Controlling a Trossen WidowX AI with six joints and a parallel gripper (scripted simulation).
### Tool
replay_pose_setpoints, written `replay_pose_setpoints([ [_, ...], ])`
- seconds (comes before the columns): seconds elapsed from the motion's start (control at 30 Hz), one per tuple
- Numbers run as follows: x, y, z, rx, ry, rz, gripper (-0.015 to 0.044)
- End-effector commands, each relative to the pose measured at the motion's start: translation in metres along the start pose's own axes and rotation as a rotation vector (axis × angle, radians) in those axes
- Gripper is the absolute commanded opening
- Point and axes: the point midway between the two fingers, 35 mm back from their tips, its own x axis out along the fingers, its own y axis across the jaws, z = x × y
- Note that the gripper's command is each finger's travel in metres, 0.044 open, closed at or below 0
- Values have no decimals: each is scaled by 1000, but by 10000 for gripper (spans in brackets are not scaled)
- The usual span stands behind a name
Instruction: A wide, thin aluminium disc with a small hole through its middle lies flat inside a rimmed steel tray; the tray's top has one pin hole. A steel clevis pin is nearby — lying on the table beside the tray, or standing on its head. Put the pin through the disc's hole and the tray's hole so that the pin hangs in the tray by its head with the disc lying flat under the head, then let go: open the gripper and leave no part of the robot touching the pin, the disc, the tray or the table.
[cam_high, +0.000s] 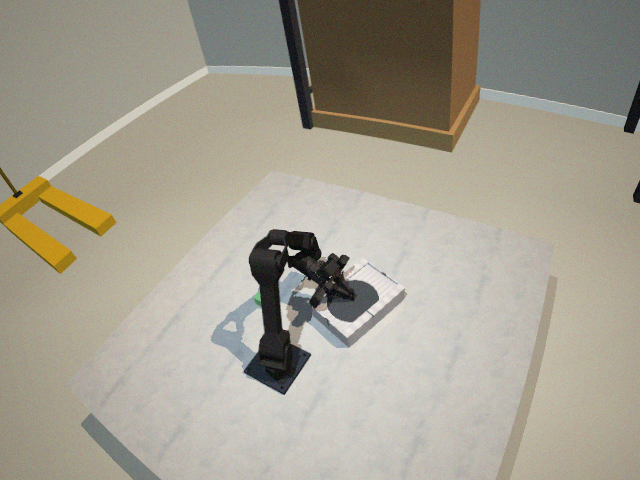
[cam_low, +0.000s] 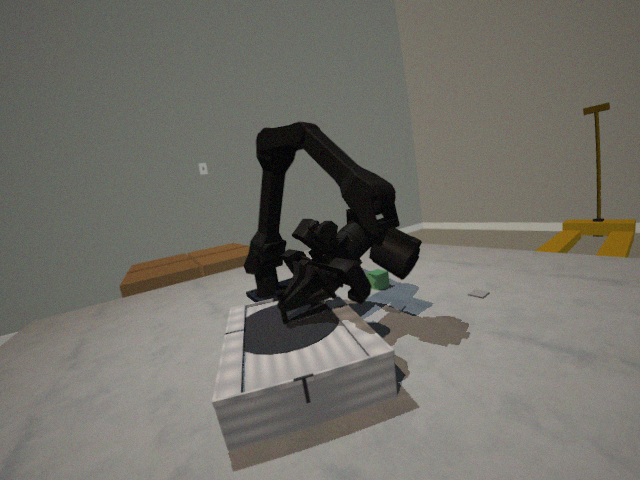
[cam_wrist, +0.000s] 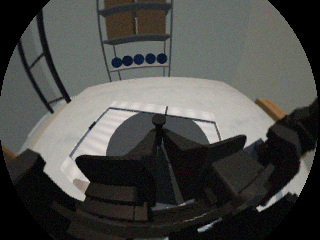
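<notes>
One claw (cam_high: 353, 296) (cam_low: 283, 316) (cam_wrist: 158, 131) pinches the single pin (cam_wrist: 159, 120), its round head showing at the fingertips, over the one dark, smooth disc (cam_high: 361, 304) (cam_low: 279, 338) (cam_wrist: 125, 135) lying in the one pale tray (cam_high: 356, 333) (cam_low: 310, 397) (cam_wrist: 116, 105); over there I see one green block (cam_high: 257, 298) (cam_low: 378, 279) beyond the tray, and the black arm (cam_high: 271, 304) (cam_low: 325, 155) leans over, covering part of the disc; the pin's head looks dark, and I can't tell whether its shank is in the hole

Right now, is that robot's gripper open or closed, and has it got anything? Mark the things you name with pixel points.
Gripper (cam_high: 353, 297) (cam_low: 284, 319) (cam_wrist: 158, 131): closed on the pin (cam_wrist: 159, 119), its head showing above the fingertips.
</notes>
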Motion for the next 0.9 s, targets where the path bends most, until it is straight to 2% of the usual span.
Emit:
replay_pose_setpoints([
  [0.0,2,0,-2,0,1,-1,0],
  [0.67,2,0,-3,4,5,-2,0],
  [0.87,2,0,-3,4,5,-2,157],
])
